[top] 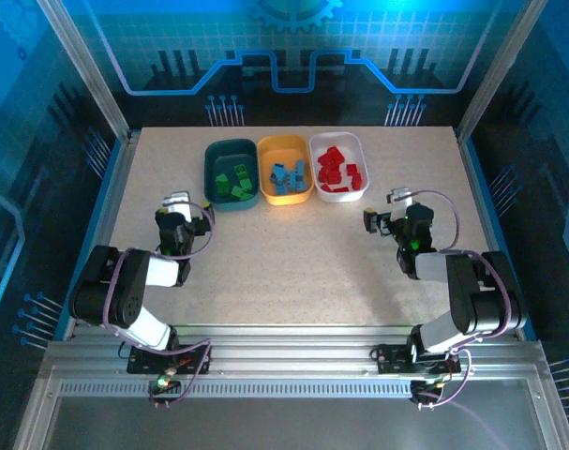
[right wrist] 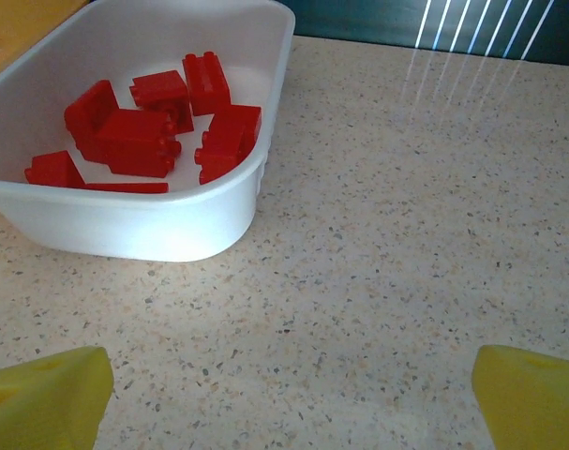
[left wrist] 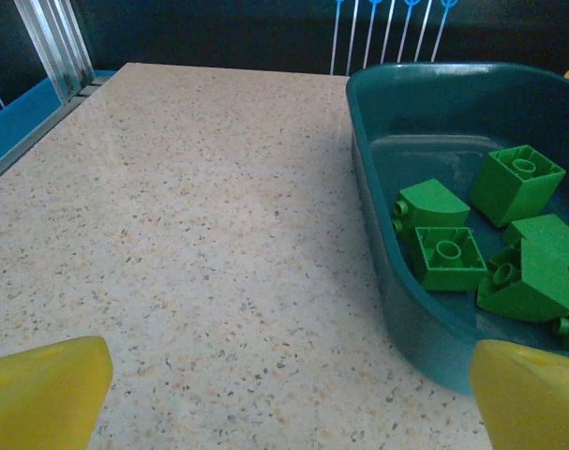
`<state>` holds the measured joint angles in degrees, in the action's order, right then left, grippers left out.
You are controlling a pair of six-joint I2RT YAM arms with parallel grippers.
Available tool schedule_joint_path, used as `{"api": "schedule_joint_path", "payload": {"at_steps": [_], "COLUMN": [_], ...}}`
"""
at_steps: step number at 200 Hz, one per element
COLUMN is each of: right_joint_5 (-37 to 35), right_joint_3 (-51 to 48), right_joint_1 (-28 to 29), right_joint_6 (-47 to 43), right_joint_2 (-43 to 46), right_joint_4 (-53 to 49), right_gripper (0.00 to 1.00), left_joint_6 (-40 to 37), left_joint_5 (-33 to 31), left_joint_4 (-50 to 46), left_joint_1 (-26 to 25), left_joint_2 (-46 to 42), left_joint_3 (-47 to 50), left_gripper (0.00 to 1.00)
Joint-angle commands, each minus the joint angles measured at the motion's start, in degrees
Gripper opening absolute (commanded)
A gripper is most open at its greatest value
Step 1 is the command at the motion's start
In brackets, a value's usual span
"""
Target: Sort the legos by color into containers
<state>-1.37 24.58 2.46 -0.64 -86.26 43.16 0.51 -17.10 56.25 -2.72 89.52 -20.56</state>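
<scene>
Three trays stand side by side at the back of the table: a dark teal tray [top: 218, 159] with green legos [top: 235, 183], an orange-yellow tray [top: 270, 150] with light blue legos [top: 286, 176], and a white tray [top: 357, 150] with red legos [top: 338, 171]. My left gripper [top: 178, 208] hovers at the near left, open and holding nothing, with the teal tray [left wrist: 396, 272] and its green legos [left wrist: 448, 255] ahead to its right. Over at the near right, my right gripper [top: 396, 208] is open with bare table between its fingers, and the white tray [right wrist: 172, 225] of red legos [right wrist: 139, 141] lies ahead to its left.
The speckled table [top: 293, 253] has a raised blue rim on the left [top: 101, 216] and right [top: 486, 211] sides. Both arms reach out over the table from their bases along the aluminium rail [top: 293, 356] at the front.
</scene>
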Motion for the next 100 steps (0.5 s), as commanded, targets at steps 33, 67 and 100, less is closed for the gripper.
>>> {"api": "schedule_joint_path", "payload": {"at_steps": [33,67,100], "right_joint_5": [-0.4,-0.7,-1.2], "right_joint_3": [0.4,0.3,0.3], "right_joint_1": [0.6,0.8,1.0], "right_joint_6": [0.0,-0.1,-0.2], "right_joint_2": [0.0,0.0,0.0], "right_joint_4": [-0.4,-0.2,-0.1], "right_gripper": [1.00,1.00,1.00], "left_joint_6": [0.6,0.5,0.5], "left_joint_5": [1.2,1.3,1.3], "left_joint_4": [-1.2,-1.2,-1.2], "left_joint_1": [0.3,0.3,0.3], "left_joint_2": [-0.6,-0.6,-0.6], "left_joint_3": [-0.4,-0.4,-0.4], "left_gripper": [0.99,0.99,0.99]}}
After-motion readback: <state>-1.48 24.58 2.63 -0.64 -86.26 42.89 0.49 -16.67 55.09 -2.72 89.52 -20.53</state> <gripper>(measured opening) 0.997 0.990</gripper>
